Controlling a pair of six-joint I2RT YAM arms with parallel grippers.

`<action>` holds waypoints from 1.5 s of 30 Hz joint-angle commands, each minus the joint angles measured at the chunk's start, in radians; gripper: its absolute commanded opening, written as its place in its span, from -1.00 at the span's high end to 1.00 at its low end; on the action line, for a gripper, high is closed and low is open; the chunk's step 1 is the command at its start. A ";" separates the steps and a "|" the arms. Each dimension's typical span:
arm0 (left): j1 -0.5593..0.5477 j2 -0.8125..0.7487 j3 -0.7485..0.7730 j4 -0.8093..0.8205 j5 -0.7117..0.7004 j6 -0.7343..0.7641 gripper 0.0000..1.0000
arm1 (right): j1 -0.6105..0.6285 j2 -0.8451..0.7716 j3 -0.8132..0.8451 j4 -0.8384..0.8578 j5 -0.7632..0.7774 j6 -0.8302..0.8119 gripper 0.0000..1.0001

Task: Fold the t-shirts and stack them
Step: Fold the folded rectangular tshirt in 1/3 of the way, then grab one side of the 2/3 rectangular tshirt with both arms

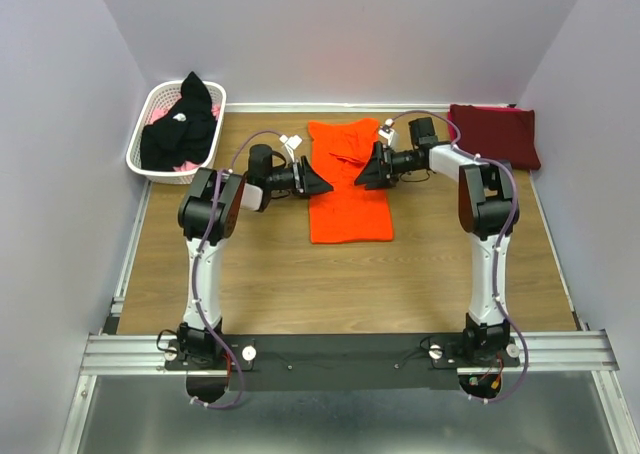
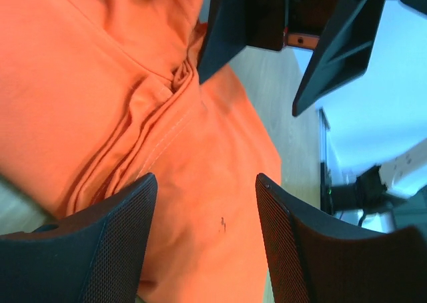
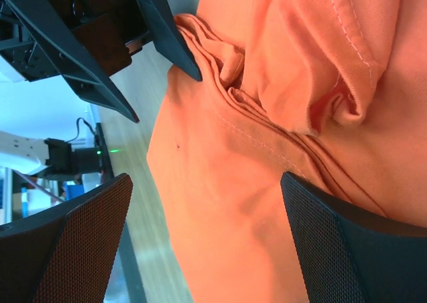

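Observation:
An orange t-shirt (image 1: pixel 348 189) lies lengthwise in the middle of the table, its sleeves folded inward and bunched near the top (image 2: pixel 160 96). My left gripper (image 1: pixel 324 182) hovers at its left edge, jaws apart over the orange cloth (image 2: pixel 205 183), holding nothing. My right gripper (image 1: pixel 359 177) faces it from the right edge, wide open above the same cloth (image 3: pixel 207 183). A dark maroon t-shirt (image 1: pixel 493 134) lies folded at the back right. A black t-shirt (image 1: pixel 182 124) is heaped in the basket at the back left.
The white slotted basket (image 1: pixel 139 150) stands against the left wall, with some pink cloth under the black shirt. Each wrist view shows the other gripper's fingers (image 2: pixel 333 56) (image 3: pixel 167 39) close opposite. Grey walls enclose the wooden table (image 1: pixel 260 274) on three sides.

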 commanded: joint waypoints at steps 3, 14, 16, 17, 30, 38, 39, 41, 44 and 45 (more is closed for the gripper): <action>0.026 -0.021 -0.095 0.029 -0.096 0.002 -0.37 | -0.005 0.032 0.019 -0.007 0.070 -0.057 -1.00; 0.034 -0.603 -0.177 -0.526 -0.066 0.836 -0.34 | -0.002 -0.409 -0.075 -0.189 0.178 -0.353 -0.93; 0.025 -0.662 -0.174 -0.731 -0.103 1.030 -0.11 | 0.000 -0.450 -0.090 -0.299 0.264 -0.457 -0.78; 0.020 -0.676 -0.175 -0.782 -0.114 1.113 0.02 | 0.014 -0.459 -0.104 -0.332 0.301 -0.559 -0.69; -0.308 -0.815 -0.425 -0.882 -0.490 1.748 0.32 | 0.247 -0.617 -0.511 -0.254 0.689 -0.922 -0.07; -0.366 -0.727 -0.433 -0.796 -0.545 1.731 0.28 | 0.284 -0.602 -0.603 -0.187 0.754 -0.974 -0.07; -0.372 -0.718 -0.433 -0.790 -0.556 1.726 0.28 | 0.284 -0.603 -0.610 -0.173 0.757 -0.977 -0.07; -0.392 -0.699 -0.431 -0.790 -0.574 1.728 0.27 | 0.284 -0.605 -0.626 -0.160 0.769 -0.982 -0.07; -0.397 -0.701 -0.433 -0.799 -0.580 1.745 0.27 | 0.284 -0.607 -0.643 -0.141 0.781 -0.982 -0.07; -0.400 -0.701 -0.431 -0.804 -0.579 1.751 0.26 | 0.284 -0.607 -0.644 -0.136 0.783 -0.982 -0.07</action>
